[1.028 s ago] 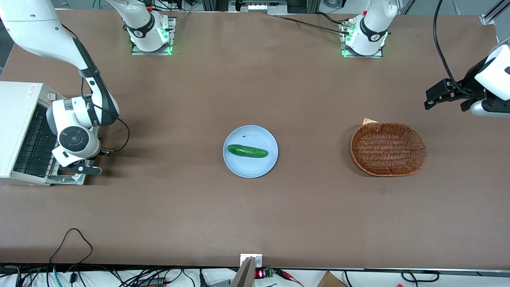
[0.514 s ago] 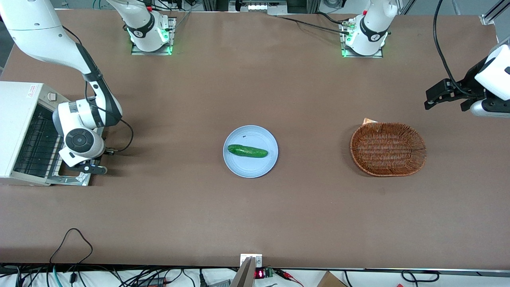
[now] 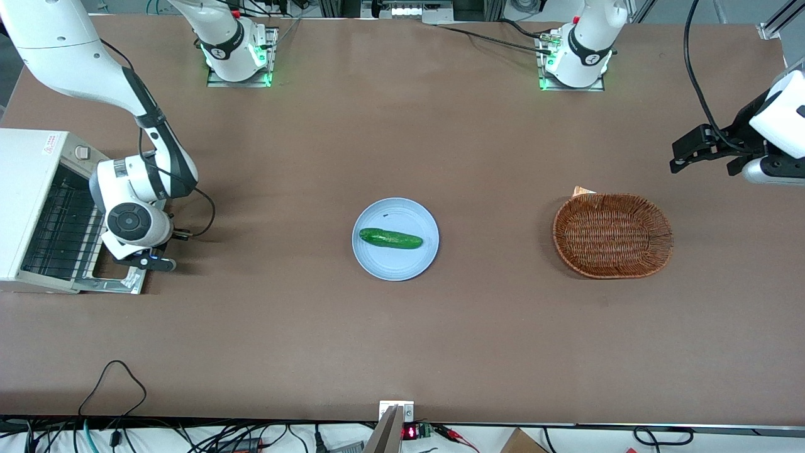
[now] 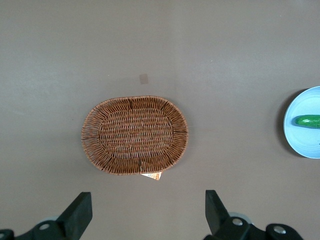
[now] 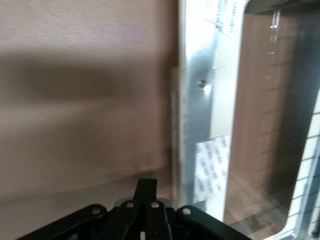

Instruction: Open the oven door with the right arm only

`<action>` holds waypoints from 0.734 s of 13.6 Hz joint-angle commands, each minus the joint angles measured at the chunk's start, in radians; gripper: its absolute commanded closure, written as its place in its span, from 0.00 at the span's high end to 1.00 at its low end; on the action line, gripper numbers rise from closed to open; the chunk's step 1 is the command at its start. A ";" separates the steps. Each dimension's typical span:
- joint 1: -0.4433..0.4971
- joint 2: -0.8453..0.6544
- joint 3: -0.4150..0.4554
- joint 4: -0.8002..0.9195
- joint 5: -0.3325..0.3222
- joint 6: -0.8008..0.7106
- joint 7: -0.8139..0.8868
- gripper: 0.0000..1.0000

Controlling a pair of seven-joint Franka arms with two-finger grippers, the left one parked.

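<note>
The white oven (image 3: 30, 189) stands at the working arm's end of the table, its black wire rack (image 3: 60, 226) exposed. The oven door (image 3: 119, 282) hangs open and lies about flat on the table in front of the oven. Its silver frame (image 5: 197, 95) and glass window (image 5: 260, 125) also show in the right wrist view. The right arm (image 3: 144, 170) reaches down over the door. My gripper (image 3: 158, 263) is just off the door's outer edge, low over the table. In the wrist view its fingers (image 5: 147, 184) are pressed together, holding nothing.
A pale blue plate (image 3: 377, 261) with a green cucumber (image 3: 390, 238) sits mid-table. A brown wicker basket (image 3: 612, 234) lies toward the parked arm's end and also shows in the left wrist view (image 4: 135, 135). A black cable (image 3: 201, 217) trails from the wrist.
My gripper and wrist have moved away from the oven's opening, from over the door to just off its outer edge. The door lies a little flatter.
</note>
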 commanded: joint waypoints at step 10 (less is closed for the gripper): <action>-0.026 -0.307 0.073 -0.013 0.417 -0.131 -0.317 0.00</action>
